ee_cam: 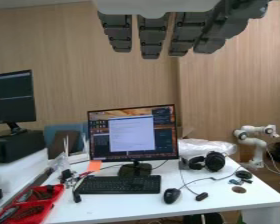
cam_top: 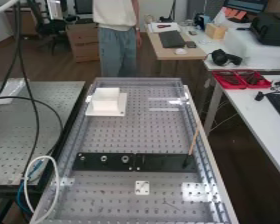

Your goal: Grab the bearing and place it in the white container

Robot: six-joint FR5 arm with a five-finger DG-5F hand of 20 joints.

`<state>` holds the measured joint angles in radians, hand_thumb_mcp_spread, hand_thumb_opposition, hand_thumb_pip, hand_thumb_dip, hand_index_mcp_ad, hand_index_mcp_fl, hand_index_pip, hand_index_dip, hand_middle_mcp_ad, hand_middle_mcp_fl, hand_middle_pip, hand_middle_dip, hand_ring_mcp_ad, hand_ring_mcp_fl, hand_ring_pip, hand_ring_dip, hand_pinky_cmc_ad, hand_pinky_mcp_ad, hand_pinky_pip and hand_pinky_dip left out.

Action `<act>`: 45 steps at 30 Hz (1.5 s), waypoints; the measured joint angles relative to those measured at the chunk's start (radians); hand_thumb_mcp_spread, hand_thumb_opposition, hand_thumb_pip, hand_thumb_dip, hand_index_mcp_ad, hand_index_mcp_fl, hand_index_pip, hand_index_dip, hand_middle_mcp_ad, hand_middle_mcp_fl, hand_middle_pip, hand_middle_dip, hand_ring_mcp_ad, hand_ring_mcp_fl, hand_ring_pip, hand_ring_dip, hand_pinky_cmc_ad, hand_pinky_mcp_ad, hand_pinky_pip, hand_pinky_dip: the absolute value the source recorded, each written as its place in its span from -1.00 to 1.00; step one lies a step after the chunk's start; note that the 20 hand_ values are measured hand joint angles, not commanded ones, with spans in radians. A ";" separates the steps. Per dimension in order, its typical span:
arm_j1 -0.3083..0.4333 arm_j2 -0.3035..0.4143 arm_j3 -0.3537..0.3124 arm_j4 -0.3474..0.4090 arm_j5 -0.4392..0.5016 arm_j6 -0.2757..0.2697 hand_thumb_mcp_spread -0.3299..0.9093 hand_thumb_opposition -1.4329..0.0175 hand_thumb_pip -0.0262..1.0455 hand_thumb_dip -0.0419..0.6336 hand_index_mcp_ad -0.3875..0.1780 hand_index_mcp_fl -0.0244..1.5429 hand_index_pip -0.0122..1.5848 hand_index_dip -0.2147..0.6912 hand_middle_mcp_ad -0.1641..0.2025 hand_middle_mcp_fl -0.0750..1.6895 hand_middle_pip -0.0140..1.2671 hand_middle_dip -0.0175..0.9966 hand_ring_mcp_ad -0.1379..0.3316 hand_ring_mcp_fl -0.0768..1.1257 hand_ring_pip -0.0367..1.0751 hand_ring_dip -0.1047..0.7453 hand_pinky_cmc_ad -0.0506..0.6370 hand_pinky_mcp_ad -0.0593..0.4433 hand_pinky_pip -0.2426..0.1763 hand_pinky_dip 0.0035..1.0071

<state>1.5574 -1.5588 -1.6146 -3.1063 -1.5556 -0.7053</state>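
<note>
Nearest of all, in the wrist view, hand [ee_cam: 152, 37] with fingers straight and slightly parted, gripping nothing. On the black bar [cam_top: 115, 164], bearing [cam_top: 125, 158] beside larger nut [cam_top: 104, 158], then smaller nut [cam_top: 82, 158], apparently spaced for picking singly. Farther up the table [cam_top: 114, 131], container [cam_top: 106, 104], presumably waiting to receive the bearing. Cut off, upper part of the hand; hard to make out, container's inside.

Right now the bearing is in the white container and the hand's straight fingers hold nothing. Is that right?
No, the bearing is not in the white container: the high view shows it on the black bar, beside the larger nut. The hand does have straight fingers and holds nothing.
</note>
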 joint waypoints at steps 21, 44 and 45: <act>-0.014 -0.006 -0.013 0.020 -0.008 0.007 -0.12 0.08 -0.36 -0.83 0.21 -0.96 -0.90 -0.48 0.17 -0.91 -0.78 -0.71 0.29 -0.88 -0.78 -0.66 0.20 0.42 -0.19 -0.59; -0.013 -0.020 0.017 -0.001 -0.022 -0.007 -0.11 0.04 -0.35 -0.83 0.21 -0.96 -0.89 -0.49 0.18 -0.91 -0.77 -0.69 0.29 -0.88 -0.77 -0.66 0.29 0.49 -0.28 -0.58; -0.013 -0.021 0.016 0.000 -0.022 -0.006 -0.11 0.04 -0.35 -0.83 0.21 -0.96 -0.89 -0.49 0.18 -0.91 -0.77 -0.69 0.29 -0.88 -0.76 -0.66 0.29 0.49 -0.28 -0.58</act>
<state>1.5440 -1.5796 -1.5983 -3.1065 -1.5774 -0.7115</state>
